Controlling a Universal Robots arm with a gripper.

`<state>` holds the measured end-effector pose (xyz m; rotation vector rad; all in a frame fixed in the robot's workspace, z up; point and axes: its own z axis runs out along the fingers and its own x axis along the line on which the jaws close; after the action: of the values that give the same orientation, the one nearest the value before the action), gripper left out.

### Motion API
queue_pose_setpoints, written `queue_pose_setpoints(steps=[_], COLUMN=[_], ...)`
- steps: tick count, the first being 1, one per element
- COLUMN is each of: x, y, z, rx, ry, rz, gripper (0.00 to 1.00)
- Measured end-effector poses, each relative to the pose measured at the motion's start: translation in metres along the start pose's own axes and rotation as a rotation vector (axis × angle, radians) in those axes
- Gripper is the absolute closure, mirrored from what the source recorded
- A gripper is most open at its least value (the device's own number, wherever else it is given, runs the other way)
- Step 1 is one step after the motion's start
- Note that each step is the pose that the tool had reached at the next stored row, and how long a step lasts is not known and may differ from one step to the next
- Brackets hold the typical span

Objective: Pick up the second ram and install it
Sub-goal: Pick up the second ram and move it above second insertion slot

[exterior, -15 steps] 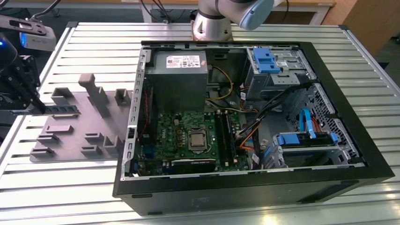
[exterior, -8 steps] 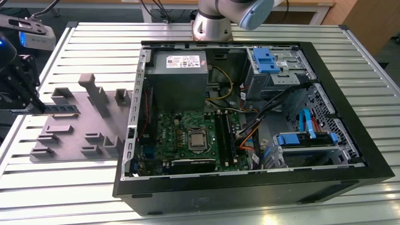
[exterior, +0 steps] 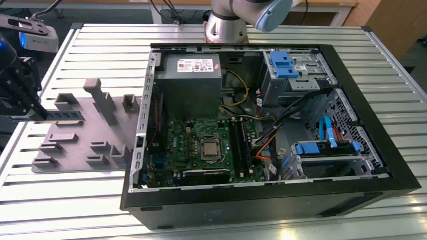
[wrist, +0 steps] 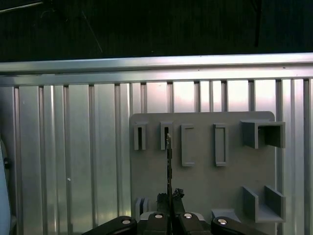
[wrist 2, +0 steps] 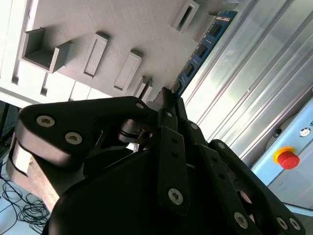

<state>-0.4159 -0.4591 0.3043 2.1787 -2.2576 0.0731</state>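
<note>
Gripper [wrist 2: 165, 100] clamped on second ram's [wrist 2: 200, 49] middle, stick level over holder tray [exterior: 77, 134] (edge-on in first wrist view). Prob. leaves contact edge free for slot.

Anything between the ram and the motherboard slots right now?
Yes. The gripper holds the second ram at the grey tray; the tray's raised blocks and the case's side wall stand between it and the memory slots.

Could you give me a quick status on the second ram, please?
Claw shut on the second ram. Ram over the grey holder tray, apart from the open computer case. Not yet installed in the motherboard.
</note>
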Motion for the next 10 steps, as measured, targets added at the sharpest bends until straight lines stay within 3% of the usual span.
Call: queue_pose_setpoints(steps=[10], x=[0.0002], y=[-0.0002], z=[-0.0062], rx=[0.0001], ry=[0.0000], rz=[0.000], gripper=[0.86])
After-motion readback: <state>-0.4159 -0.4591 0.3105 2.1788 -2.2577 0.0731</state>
